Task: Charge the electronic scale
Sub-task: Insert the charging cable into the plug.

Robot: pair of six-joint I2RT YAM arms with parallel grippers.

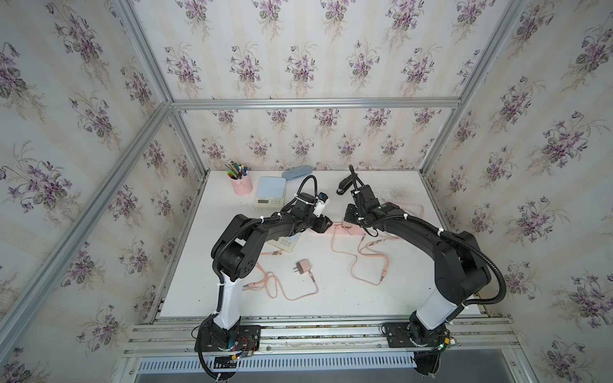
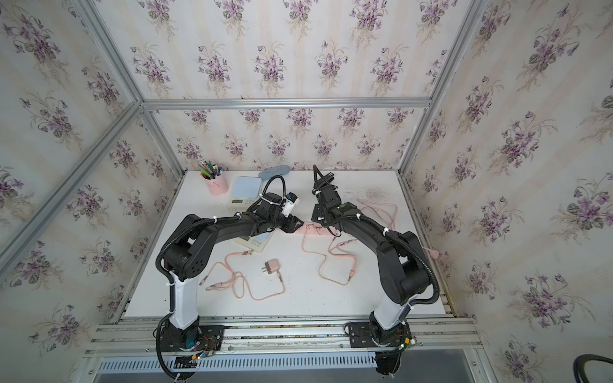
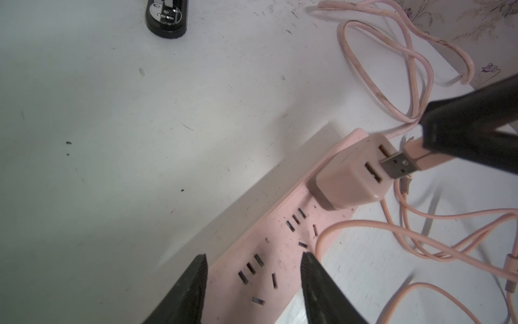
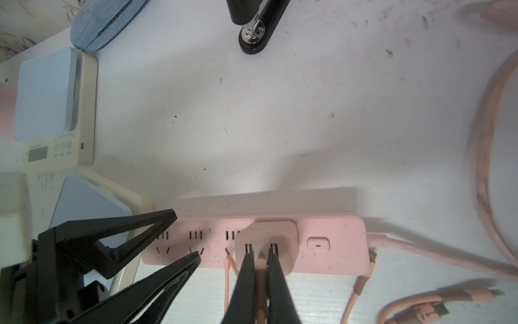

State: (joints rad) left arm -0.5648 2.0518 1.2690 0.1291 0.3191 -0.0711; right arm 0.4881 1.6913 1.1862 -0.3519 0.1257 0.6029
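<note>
The right pincer (image 4: pixel 261 259) was clenched on a pink plug (image 3: pixel 398 167) with a metal tip. The tip was right at the face of a pink charger (image 3: pixel 347 179), the face with 2 slots. Most of the metal was showing, so the plug was not pushed in.

The charger sat plugged into a long pink power strip (image 4: pixel 344 238) in the middle of the white worktop (image 1: pixel 398 298).

The left pincer (image 3: pixel 255 259) was about half way apart. It had 1 finger on each long side of the strip and was hovering over it near the end away from the switch.

There were 2 scales with blue tops. The near scale (image 4: pixel 89 199) lay just beside that end of the strip, partly under the left arm. The back scale (image 1: pixel 271 189) stood near the far wall, beside a pink cup of pens (image 1: pixel 241 185). No cable was seen going into either scale.

Thin pink cables (image 4: pixel 226 280) lay in loops on the worktop in front of the strip. A second charger (image 1: pixel 302 266) lay loose on the front part of the worktop, with its prongs showing.

A black stapler (image 4: pixel 252 42) and a blue case (image 4: pixel 106 19) lay at the back of the worktop.
</note>
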